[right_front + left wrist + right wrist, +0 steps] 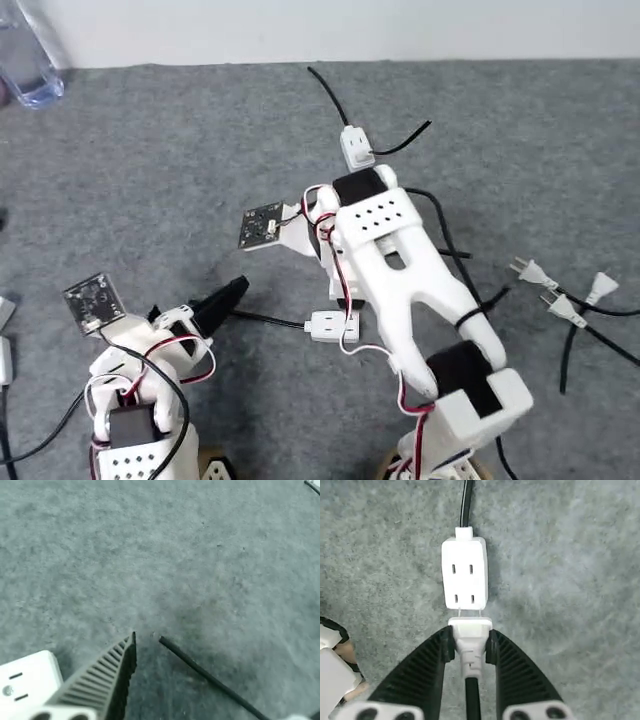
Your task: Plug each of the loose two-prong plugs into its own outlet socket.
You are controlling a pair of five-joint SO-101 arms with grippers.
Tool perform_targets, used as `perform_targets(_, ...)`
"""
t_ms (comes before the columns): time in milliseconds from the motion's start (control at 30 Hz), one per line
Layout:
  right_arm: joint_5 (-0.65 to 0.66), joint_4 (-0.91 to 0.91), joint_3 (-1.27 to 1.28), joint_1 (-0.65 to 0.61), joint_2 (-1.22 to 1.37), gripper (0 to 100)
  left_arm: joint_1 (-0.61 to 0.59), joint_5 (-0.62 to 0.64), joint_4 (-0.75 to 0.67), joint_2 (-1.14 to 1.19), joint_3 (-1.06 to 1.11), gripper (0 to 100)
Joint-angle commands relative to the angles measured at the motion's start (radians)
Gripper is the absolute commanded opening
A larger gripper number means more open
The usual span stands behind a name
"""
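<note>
**Tool state.** The right gripper (470, 647) is pinching a white two-prong plug (469, 641) between its black ribbed fingers (427, 672). The plug's prongs are just short of the near end of a white outlet socket (464, 570), and the whole of each prong is still bare. The left gripper (215, 305) is spread. One ribbed finger (107, 675) hangs over bare grey surface and holds nothing.

**Location.** The outlet socket lies flat near the table's middle, partly under the right arm. A black cable (465, 502) leaves its far end.

**Surroundings.**
- A second outlet socket (330, 325) lies towards the middle of the table's far edge, with its own thin black cable (268, 319) running towards that edge.
- Three loose plugs (530, 272) on black leads lie near the right edge, well apart from both sockets.
- A clear bottle (25, 60) stands at the far left corner.

**Materials.** The table (150, 170) has a grey, felt-like cover. The sockets are smooth, rounded rectangular blocks of white plastic.
</note>
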Motion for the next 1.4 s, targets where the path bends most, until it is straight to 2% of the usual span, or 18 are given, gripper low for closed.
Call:
perform_targets(0,-0.014,-0.016,-0.009,0.013,0.01,0.8,0.011,-0.011,0.002,-0.005,-0.008,56)
perform_targets(167,-0.031,-0.025,0.072,0.005,-0.024,0.8,0.014,-0.011,0.002,-0.005,-0.008,56)
perform_targets(433,-0.031,-0.197,0.298,-0.002,-0.176,0.8,0.014,-0.011,0.003,-0.005,-0.008,56)
perform_targets(867,-0.029,-0.165,0.25,-0.005,-0.177,0.8,0.014,-0.011,0.005,-0.005,-0.008,56)
perform_targets(1133,-0.031,-0.266,0.342,-0.007,-0.177,0.8,0.014,-0.011,0.006,-0.005,-0.008,56)
perform_targets(1367,-0.029,-0.268,0.345,-0.007,-0.177,0.8,0.014,-0.011,0.006,-0.005,-0.008,56)
